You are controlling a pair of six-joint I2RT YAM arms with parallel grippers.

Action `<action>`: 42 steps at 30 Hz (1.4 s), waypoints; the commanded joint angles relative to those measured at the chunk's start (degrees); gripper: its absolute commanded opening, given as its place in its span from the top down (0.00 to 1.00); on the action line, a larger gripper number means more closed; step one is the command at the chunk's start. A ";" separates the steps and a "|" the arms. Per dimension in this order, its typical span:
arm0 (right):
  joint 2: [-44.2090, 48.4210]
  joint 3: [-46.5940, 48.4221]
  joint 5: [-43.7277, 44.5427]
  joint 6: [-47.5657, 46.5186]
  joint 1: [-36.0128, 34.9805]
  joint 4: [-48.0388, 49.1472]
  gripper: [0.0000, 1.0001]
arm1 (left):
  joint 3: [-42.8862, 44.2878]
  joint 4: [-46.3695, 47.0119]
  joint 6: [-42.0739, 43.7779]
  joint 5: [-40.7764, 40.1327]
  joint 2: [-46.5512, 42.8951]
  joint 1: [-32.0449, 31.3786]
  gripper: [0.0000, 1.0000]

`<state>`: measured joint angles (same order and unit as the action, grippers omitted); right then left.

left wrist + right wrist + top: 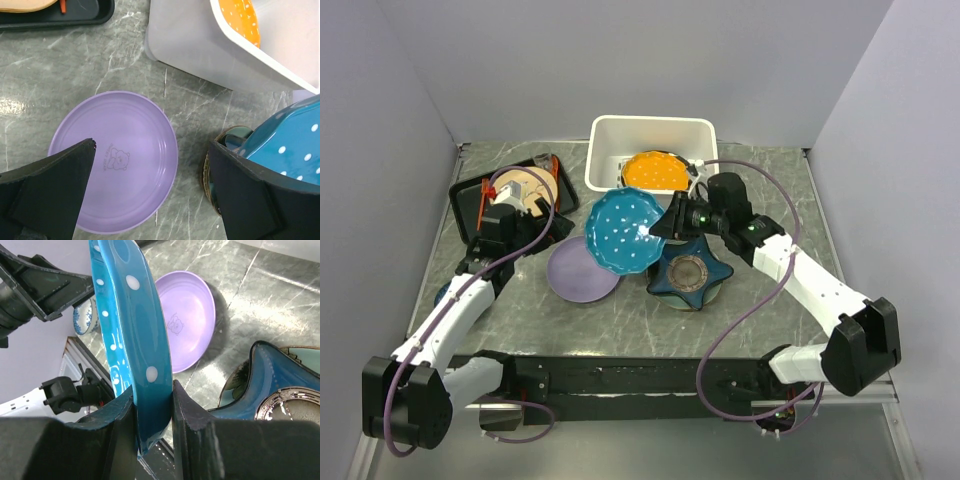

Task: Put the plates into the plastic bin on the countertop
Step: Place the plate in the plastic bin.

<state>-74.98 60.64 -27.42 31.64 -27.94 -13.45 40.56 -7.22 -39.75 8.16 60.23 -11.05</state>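
Observation:
My right gripper (pixel 152 390) (pixel 669 222) is shut on the rim of the blue dotted plate (pixel 125 315) (pixel 623 231), holding it tilted above the countertop (pixel 650 320) in front of the white plastic bin (pixel 653 130) (pixel 200 45). An orange plate (pixel 653 171) (pixel 244 20) lies in the bin. A purple plate (pixel 582 272) (pixel 125 165) (pixel 187 315) lies flat on the counter, and my left gripper (pixel 152 147) (pixel 506 210) hangs open above it, holding nothing. The navy star-shaped plate (pixel 688 272) (pixel 280 385) tops a short stack at the right.
A black tray (pixel 470 200) holding a beige plate (pixel 525 186) sits at the back left. A small blue bowl (pixel 81 320) stands at the left under the left arm. Grey walls close in the back and both sides.

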 commanded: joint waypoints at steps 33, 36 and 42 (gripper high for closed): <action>-13.25 24.34 -1.50 3.08 7.55 10.12 1.00 | -1.62 9.25 -0.95 9.24 7.19 0.24 0.01; -15.45 27.42 -1.49 3.25 8.25 10.11 1.00 | -2.85 8.89 -1.03 9.24 6.57 0.24 0.01; -19.76 31.99 -2.11 4.57 10.36 10.81 1.00 | -5.22 10.12 -1.56 9.33 6.48 0.24 0.01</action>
<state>-94.74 86.52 -26.61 33.43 -18.85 -12.82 36.69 1.04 -41.21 17.08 68.07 -10.96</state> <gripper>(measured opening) 0.321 0.993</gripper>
